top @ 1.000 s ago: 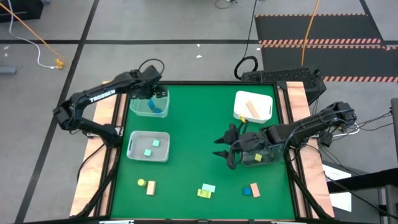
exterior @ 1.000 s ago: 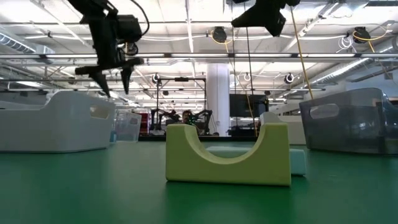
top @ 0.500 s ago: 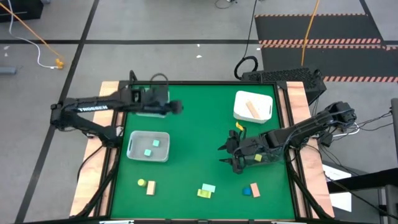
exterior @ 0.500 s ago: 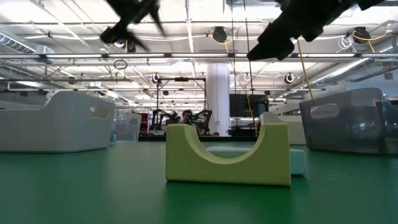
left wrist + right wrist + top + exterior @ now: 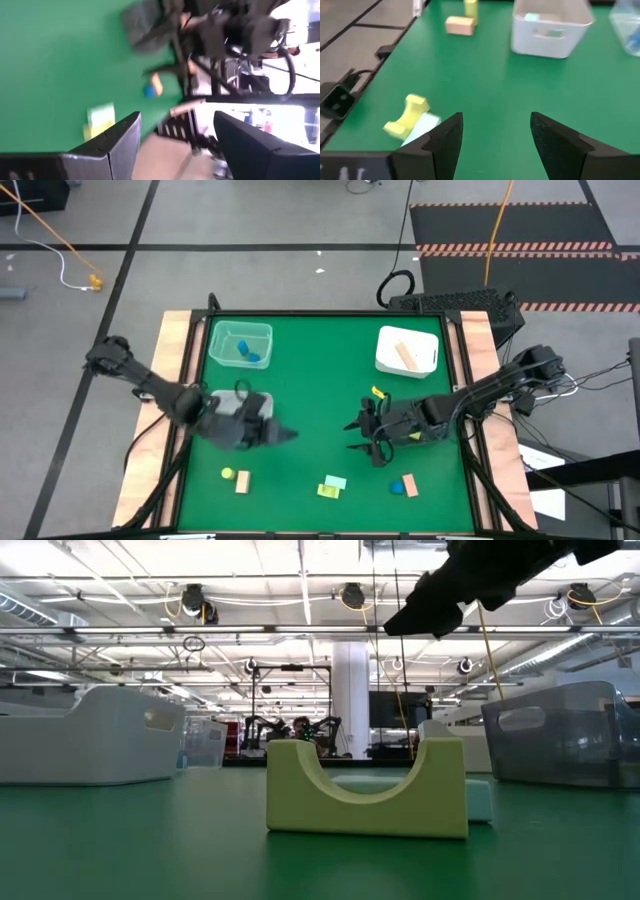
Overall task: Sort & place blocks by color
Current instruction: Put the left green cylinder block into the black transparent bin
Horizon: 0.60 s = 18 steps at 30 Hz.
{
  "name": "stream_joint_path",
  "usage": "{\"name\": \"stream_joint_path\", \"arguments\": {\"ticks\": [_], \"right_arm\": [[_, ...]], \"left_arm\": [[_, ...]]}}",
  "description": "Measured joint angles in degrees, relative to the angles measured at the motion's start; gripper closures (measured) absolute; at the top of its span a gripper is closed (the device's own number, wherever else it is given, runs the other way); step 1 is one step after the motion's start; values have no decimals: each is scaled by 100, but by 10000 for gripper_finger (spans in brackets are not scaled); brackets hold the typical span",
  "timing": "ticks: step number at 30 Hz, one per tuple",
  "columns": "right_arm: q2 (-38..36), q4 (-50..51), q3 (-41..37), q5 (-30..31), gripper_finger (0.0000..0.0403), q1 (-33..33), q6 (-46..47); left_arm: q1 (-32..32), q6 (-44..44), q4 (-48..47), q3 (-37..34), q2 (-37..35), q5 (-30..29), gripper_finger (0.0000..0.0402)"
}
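My left gripper (image 5: 283, 433) (image 5: 177, 120) is open and holds nothing; it hangs by the near right corner of the white tray (image 5: 214, 402) that holds mint blocks. My right gripper (image 5: 356, 438) (image 5: 495, 120) is open too, over bare table right of the middle. Near the front edge lie a yellow-green arch block (image 5: 327, 491) (image 5: 365, 790) (image 5: 409, 114) with a mint block (image 5: 337, 481) beside it, a blue and an orange block (image 5: 404, 485) (image 5: 152, 87), and a tan block (image 5: 242, 481) next to a yellow-green one (image 5: 227, 474). A small yellow part sits on the right gripper.
A clear tray (image 5: 240, 345) at the far left holds blue blocks. A white tray (image 5: 425, 360) at the far right holds a tan bar (image 5: 404, 355). A dark tray (image 5: 570, 735) stands under the right arm. The wooden table rim (image 5: 170, 370) frames the green mat.
My left gripper has swung from over the clear far-left tray toward the near edge and now hangs by the white tray, still open. My right gripper has drifted a little toward the near edge. No block has moved.
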<state>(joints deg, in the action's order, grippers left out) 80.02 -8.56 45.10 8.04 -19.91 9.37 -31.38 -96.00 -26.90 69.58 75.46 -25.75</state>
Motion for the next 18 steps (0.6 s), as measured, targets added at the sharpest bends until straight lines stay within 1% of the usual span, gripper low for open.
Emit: {"name": "stream_joint_path", "arguments": {"ticks": [2, 4, 8, 10, 12, 15, 18], "right_arm": [[67, -19, 0, -80, 179, -21, 0], [116, -11, 0, -72, 179, -52, 0], [167, -18, 0, -67, 179, -50, -21], [167, -28, 0, -62, 179, -47, -135], [167, -28, 0, -36, 179, -39, -289], [167, -26, 0, -33, 179, -32, -452], [167, -24, 0, -34, 179, -10, -472]], "left_arm": [[-393, -775, -266, 2, 80, -27, 151], [-756, -1671, -700, 0, 194, 99, 151], [-1341, -3626, -1447, -4, 318, 886, 151], [-1575, -4430, -1886, -4, 357, 1193, 151], [-1672, -4783, -2267, -4, 392, 1511, 151], [-1633, -4945, -2630, -4, 467, 2063, 151], [-1466, -4969, -2932, -4, 642, 2792, 151]]}}
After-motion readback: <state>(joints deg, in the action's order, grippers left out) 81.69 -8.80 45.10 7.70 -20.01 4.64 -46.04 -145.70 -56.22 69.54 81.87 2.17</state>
